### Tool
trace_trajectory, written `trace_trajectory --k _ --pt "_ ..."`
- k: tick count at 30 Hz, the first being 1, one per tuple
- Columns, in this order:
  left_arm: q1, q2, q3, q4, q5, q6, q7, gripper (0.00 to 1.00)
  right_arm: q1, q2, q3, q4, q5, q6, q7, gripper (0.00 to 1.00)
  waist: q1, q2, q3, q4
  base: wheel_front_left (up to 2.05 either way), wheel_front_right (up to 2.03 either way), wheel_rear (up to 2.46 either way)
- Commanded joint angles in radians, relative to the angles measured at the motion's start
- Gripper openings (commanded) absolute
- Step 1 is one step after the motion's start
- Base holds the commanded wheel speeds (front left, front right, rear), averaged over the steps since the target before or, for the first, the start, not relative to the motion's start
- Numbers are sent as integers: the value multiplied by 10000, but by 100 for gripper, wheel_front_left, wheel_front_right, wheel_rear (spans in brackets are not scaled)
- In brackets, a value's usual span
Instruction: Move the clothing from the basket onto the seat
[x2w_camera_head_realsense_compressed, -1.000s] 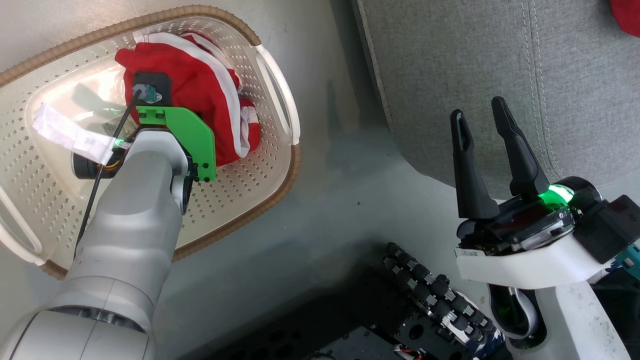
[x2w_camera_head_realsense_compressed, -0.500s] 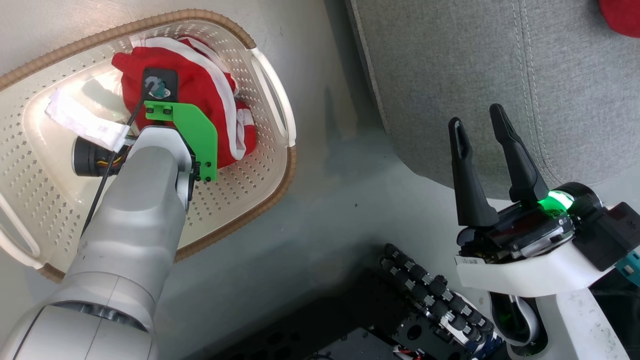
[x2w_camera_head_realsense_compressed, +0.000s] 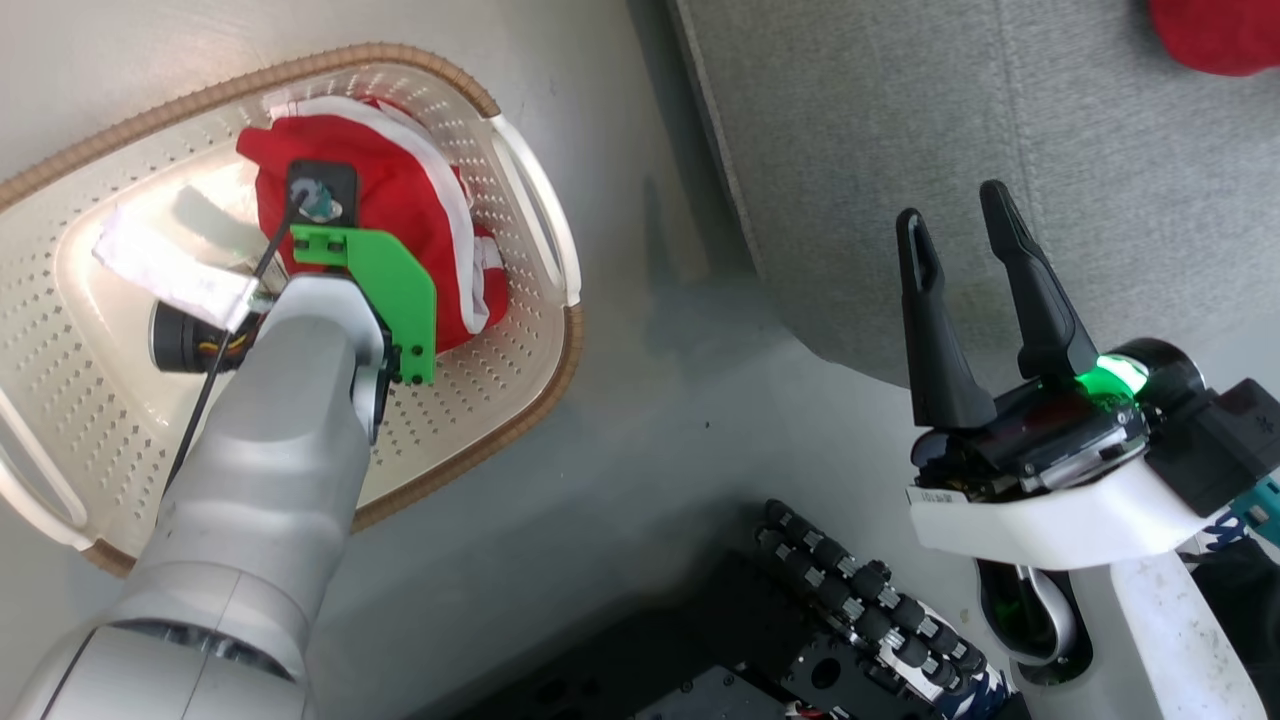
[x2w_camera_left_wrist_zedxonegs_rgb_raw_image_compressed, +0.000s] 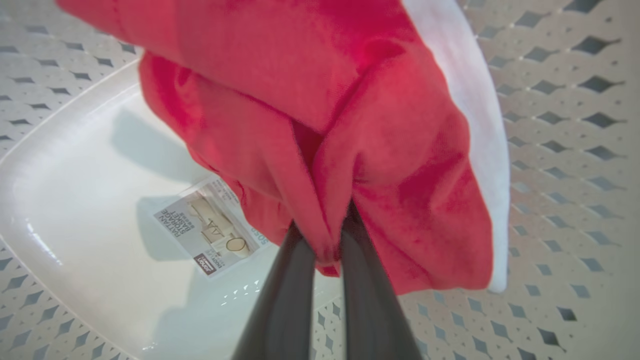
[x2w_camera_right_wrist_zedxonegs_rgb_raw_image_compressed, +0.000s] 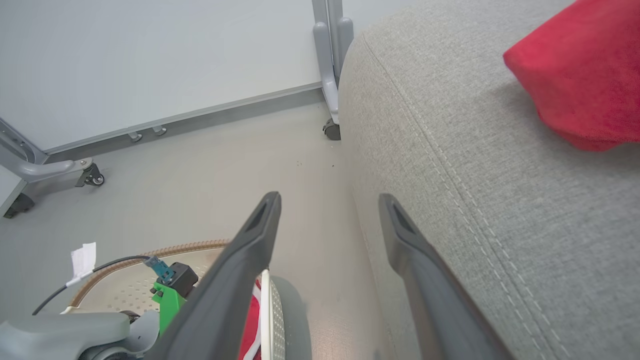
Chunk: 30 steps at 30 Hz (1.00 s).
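Since one second ago: left fingers (x2w_camera_left_wrist_zedxonegs_rgb_raw_image_compressed: 285, 300) have gone from spread to pinched together. The head camera has shifted too, so the whole head view sits slightly differently.

Left fingers now narrow, clamped on a fold of the striped red garment (x2w_camera_left_wrist_zedxonegs_rgb_raw_image_compressed: 390, 150); the fabric is squeezed between the two tips. White trim runs along one edge of the garment in the left wrist view.

Garment is bunched inside the basket (x2w_camera_head_realsense_compressed: 470, 400), toward the end nearest the seat (x2w_camera_head_realsense_compressed: 900, 120). Paper label (x2w_camera_left_wrist_zedxonegs_rgb_raw_image_compressed: 212, 225) lies on the basket's smooth bottom, just beside the pinched fold. Basket stands on the grey floor (x2w_camera_head_realsense_compressed: 650, 420).

Right fingers (x2w_camera_head_realsense_compressed: 935, 330) spread wide, holding nothing; outside the basket, over the seat's near edge.

Plain red garment (x2w_camera_right_wrist_zedxonegs_rgb_raw_image_compressed: 585, 85) lies on the seat, well apart from the basket.
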Motion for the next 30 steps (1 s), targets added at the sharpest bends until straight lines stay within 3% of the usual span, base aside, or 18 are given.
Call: trace_trajectory --k 1,8,24,30 --pt "238 157 -16 2 28 -42 -70 0 -200 12 17 60 6 0 -30 100 0 0 -244 -131 0 0 0" --pt "760 399 169 4 -292 -86 -496 0 -729 68 126 389 55 0 -30 100 0 0 -1006 -320 0 0 0" --pt "2820 -7 325 -11 -1184 -1078 -2291 0 356 -475 -707 643 -486 0 -30 100 0 0 -4389 1040 0 0 0" --pt "3498 -47 -58 -366 -1216 -1407 -3329 0 797 -646 -804 701 -595 0 -30 100 0 0 -5507 1496 0 0 0"
